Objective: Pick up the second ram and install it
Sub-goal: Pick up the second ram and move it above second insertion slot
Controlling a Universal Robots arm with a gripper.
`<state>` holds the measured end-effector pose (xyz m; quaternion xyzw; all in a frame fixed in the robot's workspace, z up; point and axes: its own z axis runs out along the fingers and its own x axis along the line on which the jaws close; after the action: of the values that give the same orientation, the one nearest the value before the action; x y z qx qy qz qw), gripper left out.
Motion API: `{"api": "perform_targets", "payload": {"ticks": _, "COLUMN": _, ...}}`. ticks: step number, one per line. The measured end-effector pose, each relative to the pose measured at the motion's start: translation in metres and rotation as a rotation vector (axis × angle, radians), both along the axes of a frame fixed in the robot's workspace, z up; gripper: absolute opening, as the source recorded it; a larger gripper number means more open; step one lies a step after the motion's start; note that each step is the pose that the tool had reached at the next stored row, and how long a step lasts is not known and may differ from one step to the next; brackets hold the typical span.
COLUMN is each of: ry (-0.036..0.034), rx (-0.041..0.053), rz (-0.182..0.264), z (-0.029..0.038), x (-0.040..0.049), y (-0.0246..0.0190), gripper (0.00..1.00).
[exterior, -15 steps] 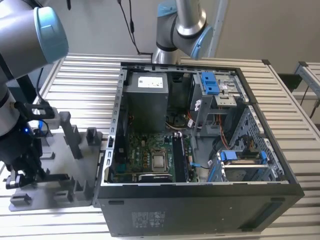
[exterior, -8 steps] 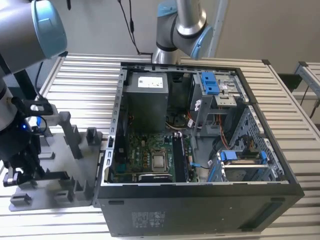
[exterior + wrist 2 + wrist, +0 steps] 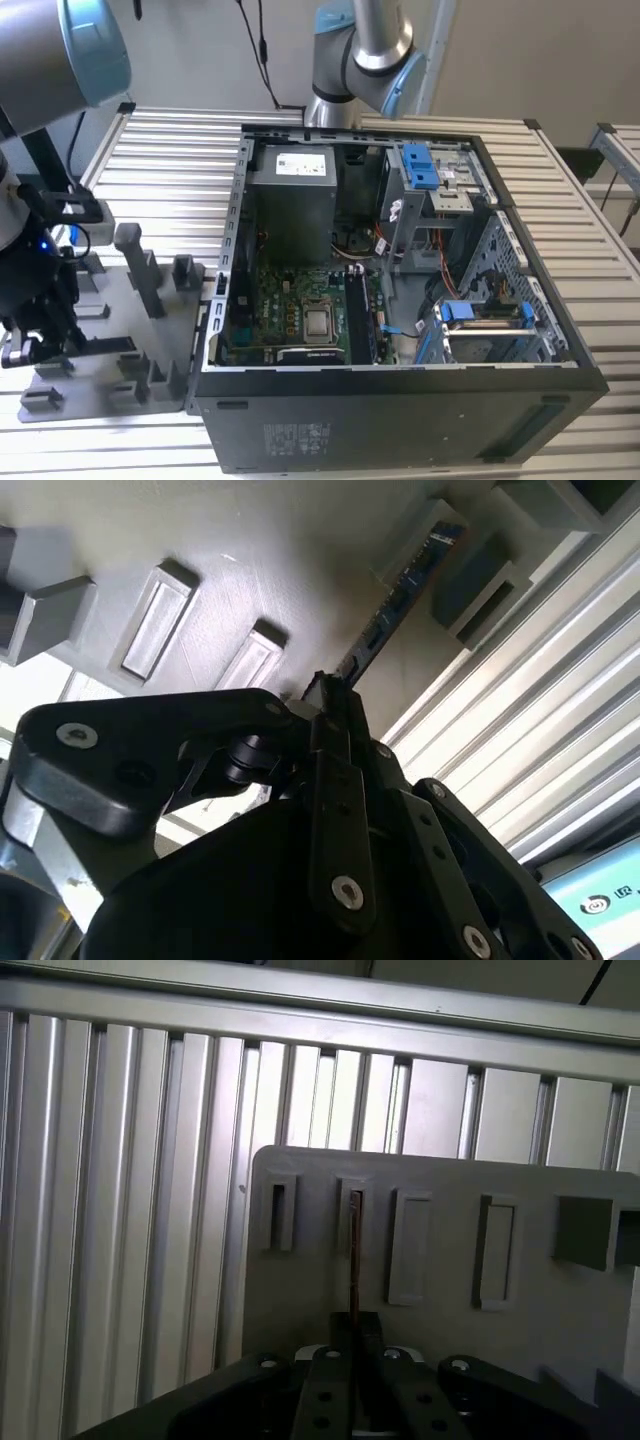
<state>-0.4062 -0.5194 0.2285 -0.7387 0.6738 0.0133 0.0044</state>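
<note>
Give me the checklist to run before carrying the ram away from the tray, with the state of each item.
1. Pincer shut on the ram: ok. In both wrist views the stick runs straight into the narrow gap between the jaws.
2. Pincer in line with the ram: ok. In the first wrist view the two lie on one line.
3. Ram clear of the tray: ok. It is held just above its slot.
4. Case open with the board exposed: ok in the exterior view.
5. Free socket for the ram on the board: cannot tell.
</note>
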Motion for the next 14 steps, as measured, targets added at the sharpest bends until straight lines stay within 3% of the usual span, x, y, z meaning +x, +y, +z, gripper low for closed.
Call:
{"api": "perform_targets", "payload": {"ticks": 7, "ry": 0.0002, "rx": -0.0001, "rz": 0.000, "z": 0.0187, "x": 0.0000, "y": 0.0000, "gripper": 0.14}}
{"api": "perform_targets", "payload": {"ticks": 14, "ry": 0.0001, "rx": -0.0001, "rz": 0.000, "z": 0.0307, "x": 0.0000, "y": 0.0000, "gripper": 0.14}}
